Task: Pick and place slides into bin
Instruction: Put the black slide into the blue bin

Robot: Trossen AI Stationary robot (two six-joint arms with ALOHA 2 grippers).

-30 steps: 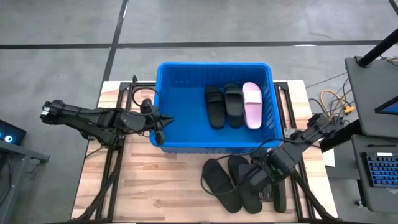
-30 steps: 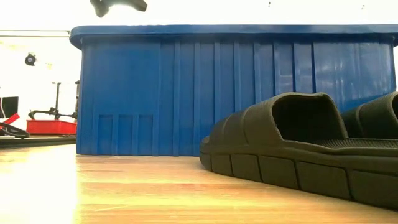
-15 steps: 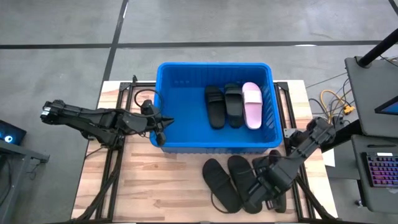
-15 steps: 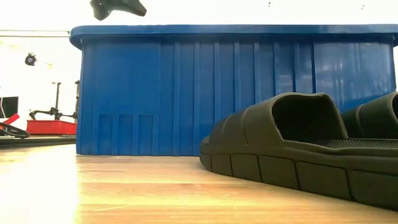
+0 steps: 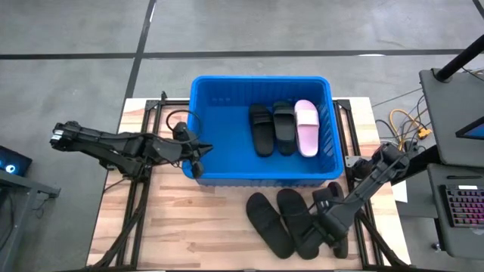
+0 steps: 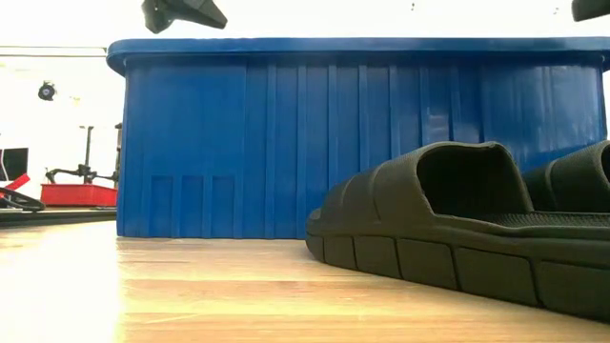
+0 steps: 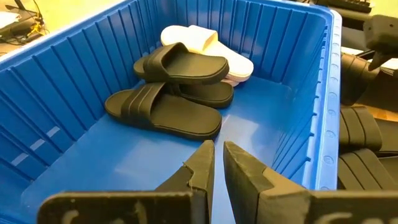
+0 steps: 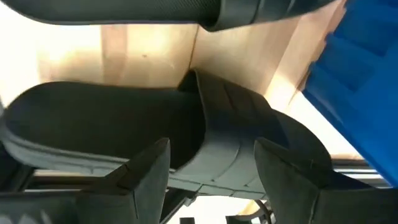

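The blue bin [image 5: 198, 113] stands at the table's middle and far side, with black and pink slides [image 5: 271, 128] in it, some lying on others. Three black slides [image 5: 271, 223] lie side by side on the table in front of the bin. My right gripper [image 5: 327, 227] is open low over the rightmost ones. In the right wrist view [image 8: 211, 155] its fingers stand on either side of a black slide's strap [image 8: 230, 118]. My left gripper [image 5: 198, 155] hovers shut and empty over the bin's near left corner, and it also shows in the left wrist view [image 7: 217, 163]. My right gripper comes at the black slide's strap [image 8: 205, 134] from above with open fingers [image 8: 146, 168] on either side of it. I cannot tell whether they touch it. The slide lies flat on the table.
Black frame rails [image 5: 140, 204] run along the table's left and right sides. A desk with a keyboard [image 5: 461, 208] and cables stands beyond the right edge. Bare wood [image 5: 197, 227] lies in front of the bin at the left.
My right gripper has moved down over the black slides in front of the bin. The slides have stayed where they were.
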